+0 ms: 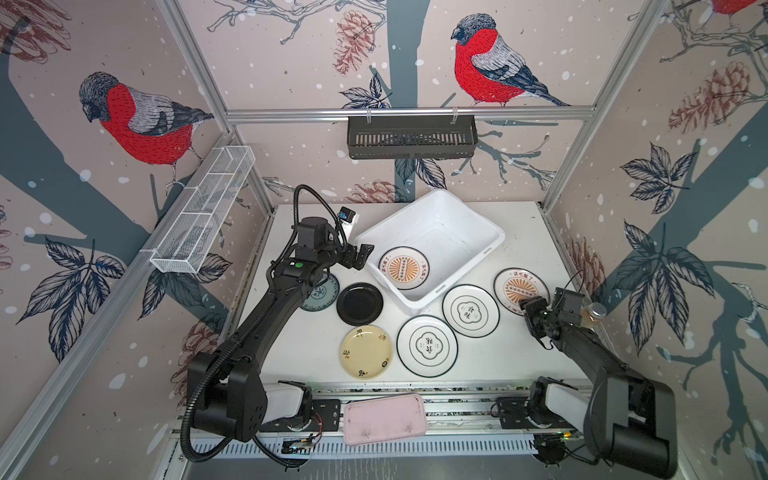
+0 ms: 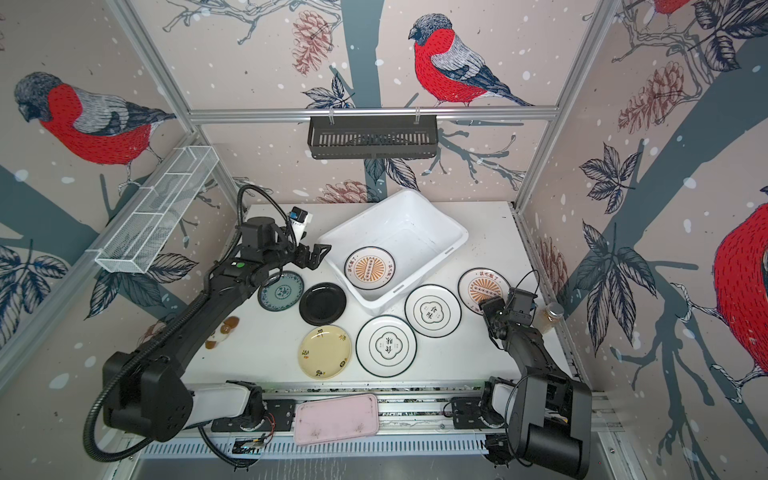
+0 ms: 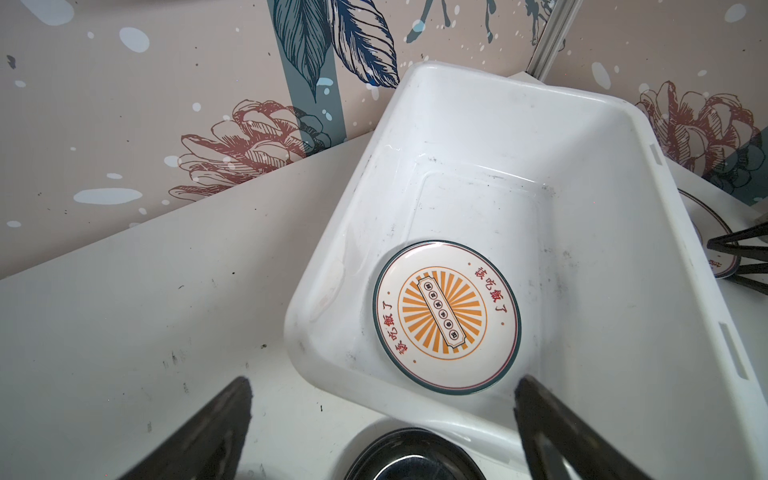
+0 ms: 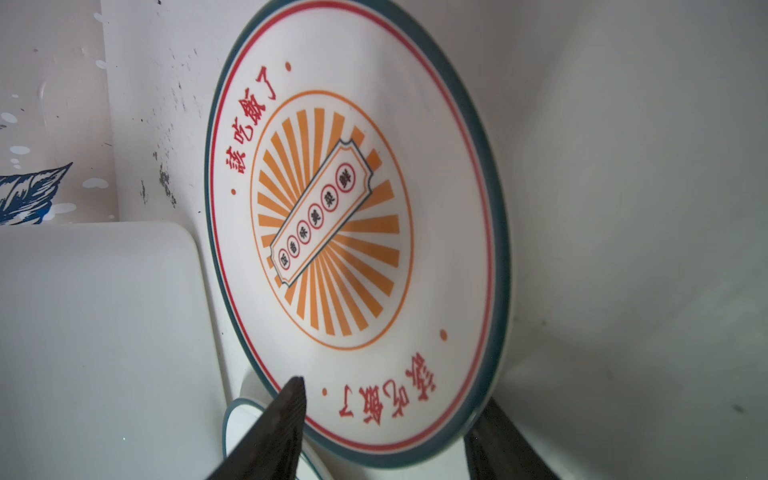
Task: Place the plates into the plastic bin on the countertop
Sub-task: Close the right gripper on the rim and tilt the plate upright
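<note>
In both top views the large white rectangular plastic bin (image 1: 496,239) sits askew at the back of the matte white table (image 1: 521,226). One white round plate with an orange sunburst (image 1: 404,268) lies flat in its near corner. Out on the table lie the second sunburst plate (image 1: 515,284), a white black-rimmed plate (image 1: 471,310) just beside the bin, its twin (image 1: 427,345) nearer the front, a black plate (image 1: 360,304), a pale yellow plate (image 1: 366,352) and a teal plate (image 2: 281,291) partly under the left arm. The left claw (image 1: 360,257) hovers released and empty beside the bin's left corner. The right claw (image 1: 532,306) is down at the second sunburst plate's near edge.

In the left wrist view the left claw (image 3: 384,380) gapes wide over the bin's rim, above the binned plate.

In the right wrist view one finger (image 4: 286,415) lies over the second sunburst plate's face and the other sits outside its rim. They are not yet clenched on it.
</note>
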`<state>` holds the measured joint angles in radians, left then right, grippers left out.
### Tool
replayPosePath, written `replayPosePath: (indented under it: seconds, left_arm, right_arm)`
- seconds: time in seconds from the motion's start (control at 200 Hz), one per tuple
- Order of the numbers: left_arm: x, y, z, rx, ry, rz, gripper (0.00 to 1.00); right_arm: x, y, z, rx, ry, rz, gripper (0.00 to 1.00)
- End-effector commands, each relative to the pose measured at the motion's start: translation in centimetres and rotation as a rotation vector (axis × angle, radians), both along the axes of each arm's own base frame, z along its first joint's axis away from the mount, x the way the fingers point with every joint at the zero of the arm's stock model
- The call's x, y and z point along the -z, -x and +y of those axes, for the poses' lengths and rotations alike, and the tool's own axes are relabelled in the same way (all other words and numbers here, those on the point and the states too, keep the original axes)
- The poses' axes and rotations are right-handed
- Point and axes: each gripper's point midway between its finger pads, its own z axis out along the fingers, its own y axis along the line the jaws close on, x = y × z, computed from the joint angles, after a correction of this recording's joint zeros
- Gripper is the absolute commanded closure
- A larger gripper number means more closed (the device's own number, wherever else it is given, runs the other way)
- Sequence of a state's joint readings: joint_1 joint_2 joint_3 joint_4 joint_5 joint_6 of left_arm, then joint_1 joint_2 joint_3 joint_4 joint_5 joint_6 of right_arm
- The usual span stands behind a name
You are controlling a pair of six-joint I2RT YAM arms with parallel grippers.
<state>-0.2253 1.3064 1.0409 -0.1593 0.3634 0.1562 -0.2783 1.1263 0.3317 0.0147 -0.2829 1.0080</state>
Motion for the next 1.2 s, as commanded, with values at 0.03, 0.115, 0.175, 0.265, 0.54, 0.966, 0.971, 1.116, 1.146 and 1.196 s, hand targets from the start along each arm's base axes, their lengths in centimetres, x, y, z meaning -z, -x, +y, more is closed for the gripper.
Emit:
replayPosePath:
  seconds: [0.03, 0.115, 0.175, 0.265, 0.54, 0.966, 0.971, 1.116, 1.146, 1.196]
  left_arm:
    - [-1.2, -0.4, -0.2, 0.004, 0.011, -0.069, 0.02]
    - [-1.1, -0.4, -0.2, 0.004, 0.008, -0.071, 0.02]
    - [-0.9, -0.5, -0.2, 0.004, 0.003, -0.072, 0.02]
    - [-0.8, -0.4, -0.2, 0.004, 0.002, -0.077, 0.02]
    - [-0.8, -0.6, -0.4, 0.009, 0.004, -0.088, 0.02]
    - [-0.9, -0.8, -0.7, 0.011, 0.014, -0.093, 0.02]
    - [-0.9, -0.8, -0.7, 0.011, 0.014, -0.093, 0.02]
    - [-0.9, -0.8, -0.7, 0.011, 0.014, -0.093, 0.02]
    - [-0.9, -0.8, -0.7, 0.013, 0.014, -0.093, 0.02]
    - [-0.9, -0.8, -0.7, 0.012, 0.014, -0.093, 0.02]
  right_arm:
    - [-0.6, -1.0, -0.5, 0.036, 0.0, -0.056, 0.44]
    - [-0.4, -1.1, -0.7, 0.049, -0.003, -0.061, 0.46]
    - [-0.3, -1.2, -0.7, 0.054, -0.003, -0.069, 0.49]
    - [-0.2, -1.2, -0.8, 0.064, -0.008, -0.077, 0.53]
    - [0.6, -1.5, -0.7, 0.069, -0.019, -0.081, 0.57]
    - [1.8, -1.8, -0.7, 0.076, -0.044, -0.063, 0.69]
    - [1.8, -1.8, -0.6, 0.076, -0.045, -0.063, 0.69]
    - [1.6, -2.0, -0.8, 0.078, -0.041, -0.069, 0.74]
    - [1.6, -2.0, -0.8, 0.08, -0.041, -0.069, 0.74]
    - [1.6, -2.0, -0.8, 0.081, -0.041, -0.07, 0.75]
